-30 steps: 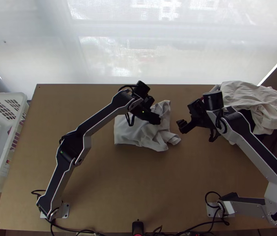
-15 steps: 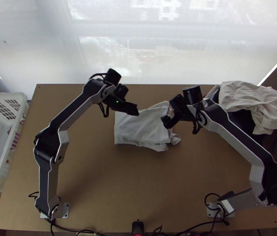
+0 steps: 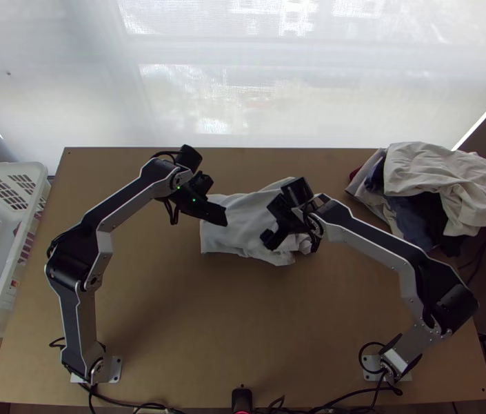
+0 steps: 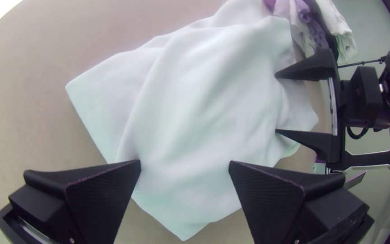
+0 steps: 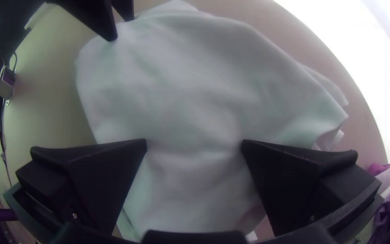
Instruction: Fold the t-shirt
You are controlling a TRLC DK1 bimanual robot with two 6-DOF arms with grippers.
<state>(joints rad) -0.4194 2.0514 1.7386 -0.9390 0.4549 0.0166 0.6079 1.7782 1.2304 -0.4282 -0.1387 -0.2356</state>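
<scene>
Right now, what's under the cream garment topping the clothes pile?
Poking out from below the cream garment: navy cloth, black cloth, pale cloth and a red sliver. Whatever lies fully beneath is covered, can't tell.

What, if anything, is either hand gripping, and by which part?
Nothing held. Left hand and right hand are both open over the white cloth, which lies rumpled on the table.
</scene>
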